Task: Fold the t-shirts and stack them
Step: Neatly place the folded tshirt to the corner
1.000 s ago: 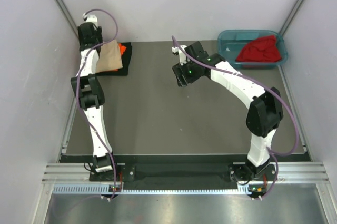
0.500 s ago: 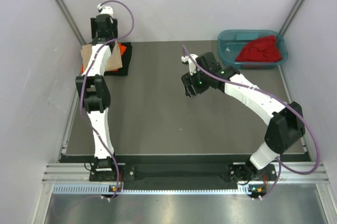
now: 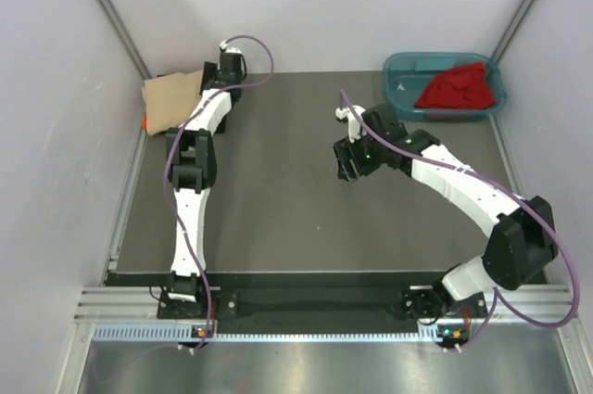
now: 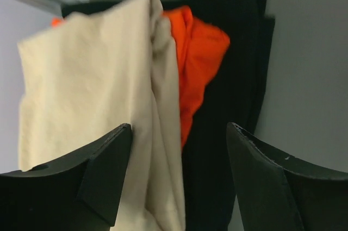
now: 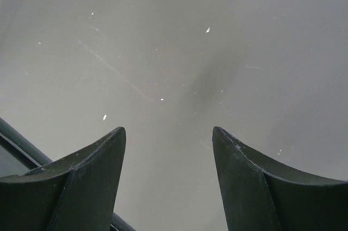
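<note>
A beige-tan t-shirt (image 3: 171,100) lies folded on top of the stack at the table's back left corner. In the left wrist view the beige shirt (image 4: 81,89) covers a bright orange shirt (image 4: 198,62), which rests on a black shirt (image 4: 242,73). My left gripper (image 3: 219,79) hovers at the stack's right side. Its jaws (image 4: 179,144) are open and hold nothing. A dark red t-shirt (image 3: 459,88) is bunched in the teal tub (image 3: 405,72). My right gripper (image 3: 352,160) is open over bare table (image 5: 168,133).
The dark table (image 3: 278,209) is walled in by white panels on the left, back and right. The teal tub sits at the back right corner. A sliver of orange cloth (image 3: 145,120) pokes out at the stack's left edge.
The left gripper swung from over the stack's left side to its right along the back edge, leaving the beige shirt lying flat on the stack. The right gripper drifted right and nearer.
</note>
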{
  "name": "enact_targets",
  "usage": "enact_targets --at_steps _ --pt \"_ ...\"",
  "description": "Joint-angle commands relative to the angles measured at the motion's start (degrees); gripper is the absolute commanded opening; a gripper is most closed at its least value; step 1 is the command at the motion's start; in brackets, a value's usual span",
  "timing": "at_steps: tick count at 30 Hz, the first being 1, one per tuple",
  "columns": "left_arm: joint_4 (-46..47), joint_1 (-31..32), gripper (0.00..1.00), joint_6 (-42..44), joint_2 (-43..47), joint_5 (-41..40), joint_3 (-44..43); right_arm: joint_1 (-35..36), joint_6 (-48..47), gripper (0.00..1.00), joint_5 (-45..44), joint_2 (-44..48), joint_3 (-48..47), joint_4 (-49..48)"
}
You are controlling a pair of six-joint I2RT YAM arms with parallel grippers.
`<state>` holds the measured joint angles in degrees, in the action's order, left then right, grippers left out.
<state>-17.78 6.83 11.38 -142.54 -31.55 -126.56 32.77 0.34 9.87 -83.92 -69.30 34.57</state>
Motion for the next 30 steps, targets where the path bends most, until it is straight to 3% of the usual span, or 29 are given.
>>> enact_targets --at_steps 1,9,15,20,21,24,27,28,29,30 --pt "-2.3 -0.7 0.74 -1.8 0.1 -6.5 -2.7 -1.4 0.3 0.65 1.6 2.7 0.1 -2.1" --pt "-1.5 -0.2 0.69 -1.3 -0.5 -10.1 -2.3 -2.0 0.1 0.65 2.4 2.0 -0.5 -2.1" --pt "-1.2 -0.1 0.59 0.7 -1.4 -10.7 -1.8 -2.1 -1.8 0.65 2.5 1.9 -0.8 -2.0" --pt "-0.5 0.0 0.45 1.5 -1.0 -10.3 -0.7 -2.1 -1.7 0.65 2.7 1.7 -0.8 -2.4" --pt "-0.7 0.1 0.36 1.7 -1.0 -10.3 -0.8 -2.1 -1.7 0.65 2.7 1.7 -0.7 -2.4" --pt "-1.3 0.3 0.22 2.1 -0.7 -9.8 -0.5 -2.1 -1.6 0.65 2.8 1.8 -0.8 -2.5" --pt "-2.3 0.4 0.14 2.2 -0.4 -9.4 0.5 -2.1 -1.5 0.65 2.8 2.1 -0.6 -2.6" --pt "-2.5 0.5 0.04 2.3 0.4 -9.1 1.0 -2.1 -1.5 0.65 2.8 2.3 -0.5 -2.6" --pt "-2.5 0.5 0.0 2.4 0.9 -8.9 1.7 -2.1 -1.5 0.65 2.8 2.4 -0.3 -2.6" --pt "-2.4 0.6 0.0 2.6 1.5 -8.7 3.2 -2.1 -1.5 0.65 2.8 2.5 -0.2 -2.7"
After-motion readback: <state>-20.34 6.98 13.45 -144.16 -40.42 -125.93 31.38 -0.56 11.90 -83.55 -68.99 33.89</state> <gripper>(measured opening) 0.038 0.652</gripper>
